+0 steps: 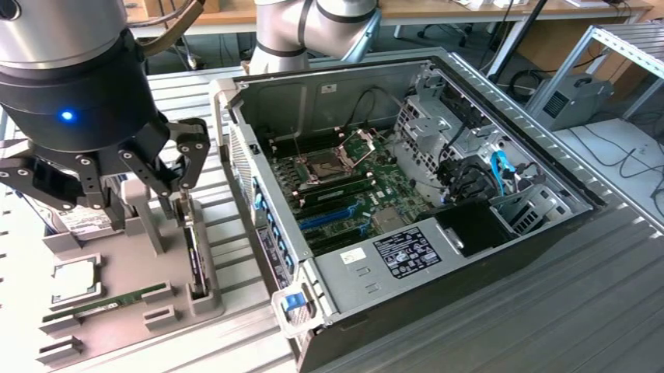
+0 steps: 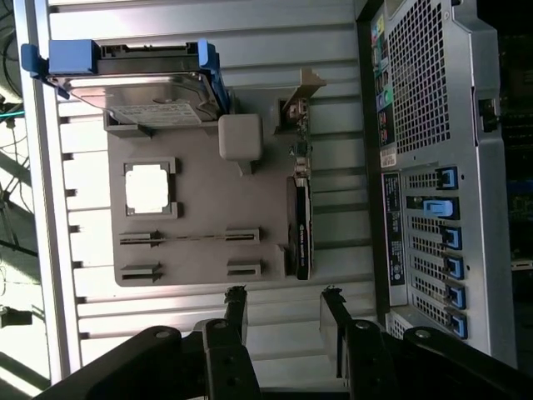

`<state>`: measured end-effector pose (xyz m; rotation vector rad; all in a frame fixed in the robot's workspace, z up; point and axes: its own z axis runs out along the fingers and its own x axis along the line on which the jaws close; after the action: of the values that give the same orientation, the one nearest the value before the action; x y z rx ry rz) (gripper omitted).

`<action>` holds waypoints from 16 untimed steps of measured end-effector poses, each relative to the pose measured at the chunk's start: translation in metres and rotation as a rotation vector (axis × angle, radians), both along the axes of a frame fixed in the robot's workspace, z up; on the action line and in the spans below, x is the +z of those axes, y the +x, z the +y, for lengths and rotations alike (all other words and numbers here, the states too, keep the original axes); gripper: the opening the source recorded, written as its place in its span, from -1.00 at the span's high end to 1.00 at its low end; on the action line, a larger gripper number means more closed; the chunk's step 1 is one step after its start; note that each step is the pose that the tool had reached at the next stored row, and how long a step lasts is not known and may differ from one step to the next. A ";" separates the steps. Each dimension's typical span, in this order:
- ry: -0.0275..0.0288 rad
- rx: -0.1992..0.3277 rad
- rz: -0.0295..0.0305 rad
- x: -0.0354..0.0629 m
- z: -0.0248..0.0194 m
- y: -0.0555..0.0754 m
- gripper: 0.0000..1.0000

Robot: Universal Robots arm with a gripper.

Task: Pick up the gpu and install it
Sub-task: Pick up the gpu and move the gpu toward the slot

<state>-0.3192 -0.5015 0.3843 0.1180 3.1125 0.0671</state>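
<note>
The gpu (image 1: 193, 252) (image 2: 301, 227) is a thin dark card with a silver end bracket. It stands on edge in a slot of the grey holder plate (image 1: 130, 268) (image 2: 200, 196), at the plate's edge nearest the computer case. My gripper (image 1: 140, 186) (image 2: 283, 304) hangs above the plate and is open, with nothing between its black fingers (image 2: 236, 310). In the exterior view the fingers appear left of the upper end of the card without gripping it. In the wrist view the fingertips sit just past the card's end.
The open computer case (image 1: 415, 256) (image 2: 433, 167) lies on its side at the exterior view's right. It shows a motherboard (image 1: 343, 183) with blue slots (image 1: 332, 214). The plate also holds a hard drive (image 2: 137, 83), a processor chip (image 2: 150, 185) and a memory stick (image 2: 187, 237).
</note>
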 end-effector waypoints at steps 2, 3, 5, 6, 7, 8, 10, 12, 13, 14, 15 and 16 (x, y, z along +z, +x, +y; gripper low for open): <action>0.0001 0.000 0.0000 -0.0012 0.0000 0.000 0.04; 0.0000 0.000 0.0000 -0.0016 0.0000 0.000 0.04; 0.0000 0.000 0.0000 -0.0023 0.0000 0.000 0.04; 0.0001 0.000 0.0000 -0.0028 0.0000 0.000 0.04; 0.0000 0.000 -0.0001 -0.0032 0.0000 0.000 0.04; 0.0000 0.000 0.0000 -0.0037 0.0000 0.000 0.04; 0.0000 0.000 0.0000 -0.0045 0.0000 0.000 0.04; 0.0000 0.000 0.0001 -0.0051 0.0000 0.000 0.04; 0.0000 0.000 0.0001 -0.0052 0.0000 0.000 0.04; 0.0000 0.000 0.0000 -0.0054 0.0000 0.000 0.04; 0.0000 0.000 0.0000 -0.0056 0.0000 0.000 0.04; 0.0000 0.000 0.0000 -0.0058 0.0000 0.000 0.04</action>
<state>-0.3191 -0.5015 0.3785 0.1180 3.1125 0.0671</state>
